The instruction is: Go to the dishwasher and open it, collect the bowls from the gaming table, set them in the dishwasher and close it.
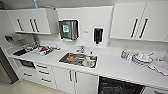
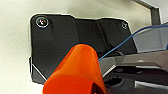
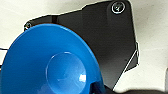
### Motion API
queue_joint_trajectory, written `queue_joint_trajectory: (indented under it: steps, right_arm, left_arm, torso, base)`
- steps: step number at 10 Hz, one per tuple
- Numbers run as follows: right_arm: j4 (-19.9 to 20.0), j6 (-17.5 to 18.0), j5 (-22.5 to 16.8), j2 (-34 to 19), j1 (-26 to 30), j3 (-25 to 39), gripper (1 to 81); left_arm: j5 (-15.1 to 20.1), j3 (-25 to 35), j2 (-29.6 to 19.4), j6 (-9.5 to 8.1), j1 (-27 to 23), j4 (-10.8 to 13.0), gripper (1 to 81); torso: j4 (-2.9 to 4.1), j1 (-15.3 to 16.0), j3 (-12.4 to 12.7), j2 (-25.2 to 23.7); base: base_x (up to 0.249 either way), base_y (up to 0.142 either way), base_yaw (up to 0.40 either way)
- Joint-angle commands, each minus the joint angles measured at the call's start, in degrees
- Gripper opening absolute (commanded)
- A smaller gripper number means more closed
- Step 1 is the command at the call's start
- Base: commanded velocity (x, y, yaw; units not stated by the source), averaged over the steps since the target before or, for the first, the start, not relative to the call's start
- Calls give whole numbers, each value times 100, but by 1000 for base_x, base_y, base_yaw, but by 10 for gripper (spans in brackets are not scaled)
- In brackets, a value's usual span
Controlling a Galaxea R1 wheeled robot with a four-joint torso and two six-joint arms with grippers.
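Head view shows the closed dishwasher (image 1: 120, 87); right wrist, a blue bowl (image 3: 50, 62).

Blue bowl (image 3: 50, 62); orange bowl (image 2: 75, 72); white counter (image 1: 112, 66)

Bright, even light on the white kitchen counter (image 1: 110, 66); everything soft and blurred, cabinets bowing at the edges, faint glare inside the glossy blue bowl (image 3: 50, 65).

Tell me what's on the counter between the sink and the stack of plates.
Head view: past the sink comes bare counter, then a small bottle beside the plates.
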Motion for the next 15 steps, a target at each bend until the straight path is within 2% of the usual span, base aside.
queue_joint_trajectory:
  steps: [1,5,11,13,14,15]
  right_arm:
    - [-93,-20,96,181,262,179,10]
    - [-93,-20,96,181,262,171,10]
    - [-59,-12,105,164,262,170,10]
    - [-32,-3,106,146,262,171,10]
    - [-32,6,114,137,262,179,10]
    - [-32,6,123,120,262,188,10]
  left_arm:
    - [201,2,-55,-18,-198,42,10]
    - [201,2,-55,-18,-198,33,10]
    - [123,81,-81,-53,-198,7,10]
    - [-98,397,-292,-71,-189,-2,10]
    - [-107,800,-528,-71,-206,-2,10]
    - [-107,1317,-844,-79,-224,-11,10]
  torso:
    - [0,1,0,0]
    - [0,3,0,0]
    - [0,6,0,0]
    - [0,3,0,0]
    - [0,3,0,0]
    - [0,3,-281,0]
  base:
    - [148,-78,0]
    - [115,-37,0]
    - [0,0,0]
    - [0,0,0]
    - [0,0,0]
    - [0,0,0]
